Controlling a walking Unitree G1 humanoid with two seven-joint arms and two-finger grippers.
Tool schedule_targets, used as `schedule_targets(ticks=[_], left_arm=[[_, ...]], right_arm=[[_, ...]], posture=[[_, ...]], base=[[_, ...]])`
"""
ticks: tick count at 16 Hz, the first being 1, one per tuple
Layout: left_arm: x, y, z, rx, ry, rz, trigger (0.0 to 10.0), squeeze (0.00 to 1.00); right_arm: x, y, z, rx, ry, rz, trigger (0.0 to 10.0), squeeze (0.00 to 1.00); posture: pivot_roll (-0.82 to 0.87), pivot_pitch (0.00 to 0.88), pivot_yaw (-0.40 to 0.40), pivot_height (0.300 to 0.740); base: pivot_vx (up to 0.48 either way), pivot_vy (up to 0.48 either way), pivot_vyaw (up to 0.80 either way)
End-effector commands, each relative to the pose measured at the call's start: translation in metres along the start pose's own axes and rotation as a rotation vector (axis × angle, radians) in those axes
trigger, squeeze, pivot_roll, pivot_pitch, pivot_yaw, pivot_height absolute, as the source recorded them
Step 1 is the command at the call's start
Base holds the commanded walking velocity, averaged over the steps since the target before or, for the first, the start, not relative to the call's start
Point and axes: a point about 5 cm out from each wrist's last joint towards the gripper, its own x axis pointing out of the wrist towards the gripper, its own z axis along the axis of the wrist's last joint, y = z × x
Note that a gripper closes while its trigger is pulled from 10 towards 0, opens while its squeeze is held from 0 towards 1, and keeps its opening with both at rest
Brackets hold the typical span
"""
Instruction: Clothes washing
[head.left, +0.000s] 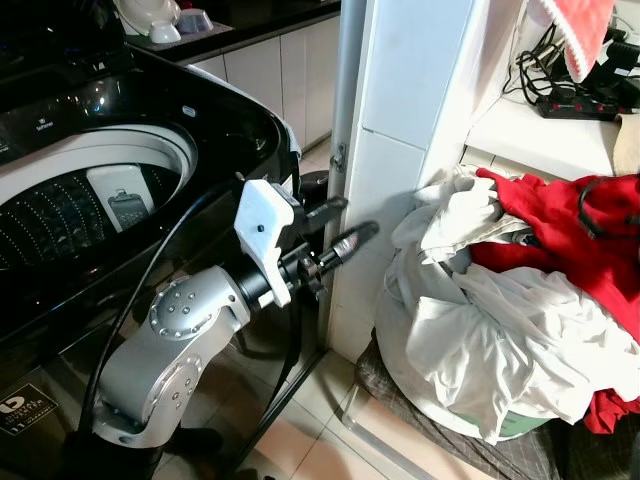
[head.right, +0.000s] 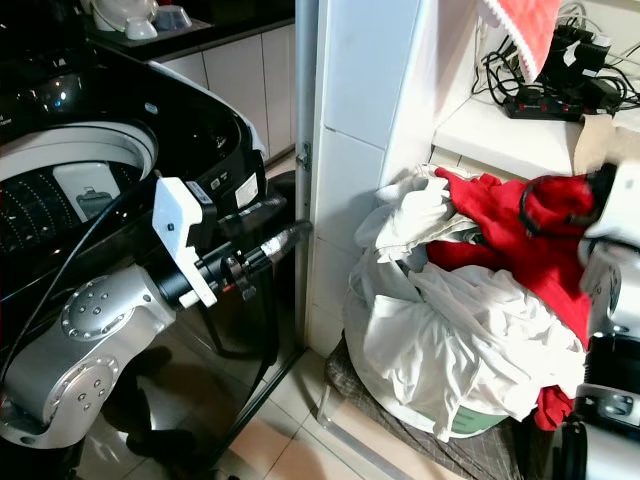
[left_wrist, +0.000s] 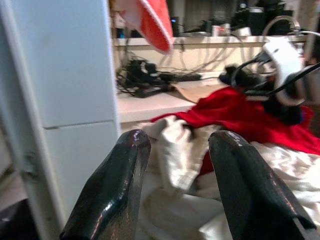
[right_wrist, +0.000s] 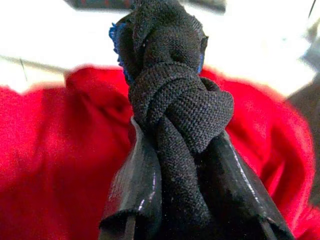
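A basket (head.left: 520, 426) on a dark seat is heaped with white clothes (head.left: 480, 330) and a red garment (head.left: 560, 245). My right gripper (right_wrist: 182, 136) is over the red garment, shut on a knotted black knit garment (right_wrist: 175, 100). A loop of the right arm's cable (head.right: 530, 205) hangs against the red cloth. My left gripper (head.left: 340, 226) is open and empty, held in the air between the washer and the white pillar, pointing at the heap. The black top-loading washing machine (head.left: 215, 110) stands on the left with its drum (head.left: 70, 215) open.
A white pillar (head.left: 400, 150) stands between the washer and the basket. Behind the heap, a shelf carries a power strip and cables (head.left: 580, 100), and a red cloth (head.left: 585, 35) hangs above. The left arm's black cable (head.left: 150, 270) loops across the washer front.
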Motion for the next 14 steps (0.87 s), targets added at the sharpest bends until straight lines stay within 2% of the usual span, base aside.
schedule_targets(ticks=[1, 2, 3, 4, 5, 6, 7, 8, 9, 10, 11, 12, 13, 14], left_arm=[[0.002, 0.006, 0.005, 0.032, -0.021, 0.035, 10.0, 0.0], [0.003, 0.007, 0.005, 0.027, -0.025, 0.049, 10.0, 0.0], [0.006, 0.015, 0.008, -0.031, -0.047, 0.121, 10.0, 0.0], [0.008, 0.019, 0.01, -0.051, -0.059, 0.158, 10.0, 0.0], [0.011, 0.026, 0.013, -0.101, -0.09, 0.214, 10.0, 0.0], [0.015, 0.029, 0.015, -0.113, -0.1, 0.249, 10.0, 0.0], [0.015, 0.029, 0.015, -0.094, -0.095, 0.247, 10.0, 0.0], [0.015, 0.027, 0.015, -0.08, -0.095, 0.24, 10.0, 0.0], [0.014, 0.025, 0.015, -0.084, -0.1, 0.234, 10.0, 0.0], [0.013, 0.022, 0.015, -0.12, -0.112, 0.224, 10.0, 0.0], [0.015, 0.021, 0.015, -0.185, -0.13, 0.227, 10.0, 0.0], [0.018, 0.02, 0.016, -0.286, -0.155, 0.22, 10.0, 0.37], [0.021, 0.02, 0.018, -0.403, -0.184, 0.212, 10.0, 1.0], [0.023, 0.023, 0.019, -0.463, -0.208, 0.237, 10.0, 1.0]], right_arm=[[-0.005, 0.002, 0.022, -0.025, -0.102, 0.009, 0.0, 0.0], [-0.008, 0.008, 0.032, -0.031, -0.167, 0.044, 0.0, 0.0], [-0.028, 0.043, 0.059, -0.055, -0.377, 0.281, 0.0, 0.0], [-0.039, 0.058, 0.064, -0.062, -0.443, 0.4, 0.0, 0.0], [-0.061, 0.089, 0.062, -0.079, -0.511, 0.647, 0.0, 0.0], [-0.073, 0.113, 0.039, -0.18, -0.482, 0.771, 0.0, 0.0], [-0.071, 0.114, 0.033, -0.197, -0.46, 0.755, 0.0, 0.0], [-0.064, 0.112, 0.023, -0.18, -0.407, 0.697, 0.0, 0.0], [-0.062, 0.11, 0.02, -0.169, -0.4, 0.689, 0.0, 0.0], [-0.063, 0.108, 0.017, -0.159, -0.415, 0.711, 0.0, 0.0], [-0.073, 0.112, 0.015, -0.164, -0.46, 0.814, 0.0, 0.0], [-0.085, 0.117, 0.013, -0.147, -0.502, 0.926, 0.0, 0.0], [-0.094, 0.122, 0.013, -0.128, -0.535, 0.981, 0.0, 0.0], [-0.1, 0.127, 0.013, -0.125, -0.56, 1.024, 0.0, 0.0]], posture=[[-0.02, 0.004, -0.013, 0.74], [-0.02, 0.004, -0.012, 0.74], [-0.02, 0.003, -0.009, 0.74], [-0.02, 0.003, -0.009, 0.74], [-0.02, 0.001, -0.012, 0.74], [-0.02, 0.0, -0.022, 0.74], [-0.01, 0.001, -0.025, 0.74], [-0.01, 0.0, -0.027, 0.74], [-0.01, 0.003, -0.026, 0.74], [-0.01, 0.002, -0.026, 0.74], [-0.02, 0.005, -0.024, 0.74], [-0.02, 0.006, -0.02, 0.74], [-0.02, 0.006, -0.02, 0.74], [-0.02, 0.008, -0.014, 0.74]], base=[[0.0, 0.0, 0.0], [0.0, 0.0, 0.0], [0.0, 0.0, 0.0], [0.0, 0.0, 0.0], [0.0, 0.0, 0.0], [0.0, 0.0, 0.0], [0.0, 0.0, 0.0], [0.0, 0.0, 0.0], [0.0, 0.0, 0.0], [0.0, 0.0, 0.0], [0.0, 0.0, 0.0], [0.0, 0.0, 0.0], [0.0, 0.0, 0.0], [0.0, 0.0, 0.0]])
